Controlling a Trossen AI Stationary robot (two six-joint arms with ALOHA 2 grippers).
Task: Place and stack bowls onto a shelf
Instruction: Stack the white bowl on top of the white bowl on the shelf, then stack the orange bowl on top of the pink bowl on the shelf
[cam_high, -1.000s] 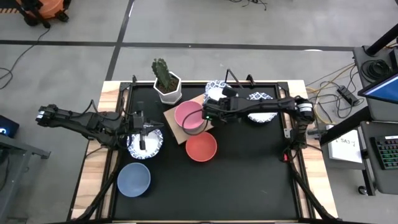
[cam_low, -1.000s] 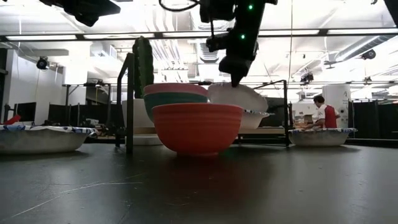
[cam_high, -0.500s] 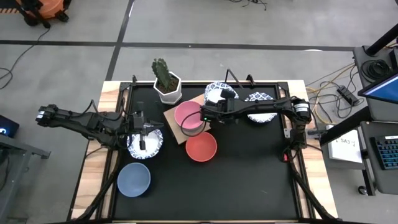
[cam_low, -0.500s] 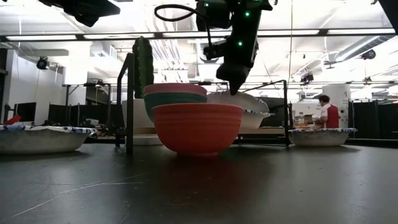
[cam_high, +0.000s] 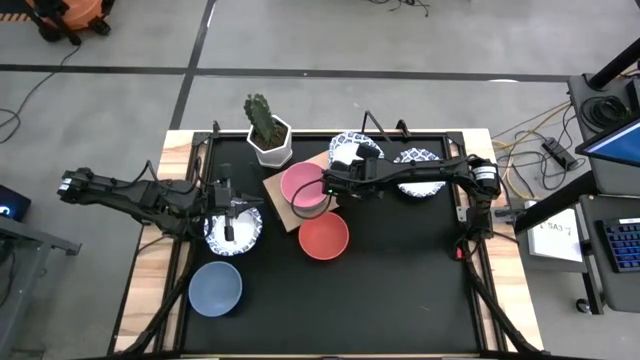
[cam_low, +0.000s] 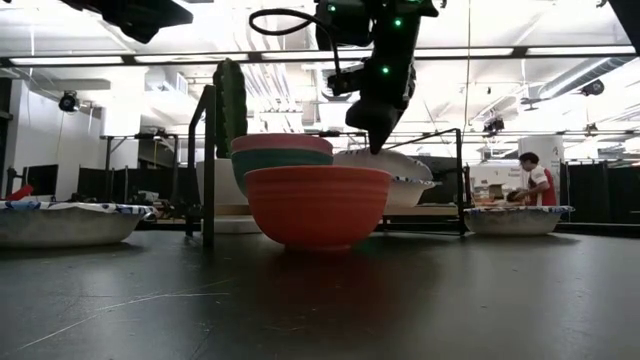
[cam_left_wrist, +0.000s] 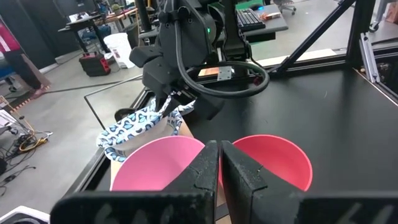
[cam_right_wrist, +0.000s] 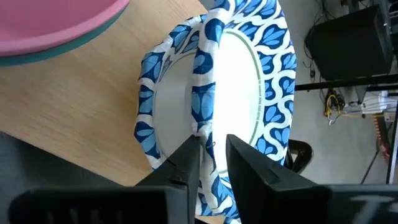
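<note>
The black counter (cam_high: 400, 280) holds one blue bowl (cam_high: 215, 287), one red bowl (cam_high: 323, 237), one pink bowl (cam_high: 303, 187) on the shelf (cam_high: 275, 188) mid-frame. The right end effector (cam_high: 338, 163) straddles a patterned bowl's (cam_right_wrist: 249, 112) rim, slightly parted; the left end effector (cam_high: 230, 212) is clenched, empty.

High view: straight down over whole table (cam_high: 330, 300), both arms. Low view: tabletop level, close behind red bowl (cam_low: 316, 206), facing across into room. Left wrist: forward over pink bowl (cam_left_wrist: 163, 163) toward right arm. Right wrist: tight on patterned bowl (cam_right_wrist: 217, 99) and shelf (cam_right_wrist: 74, 106). Pink bowl shared by all.
</note>
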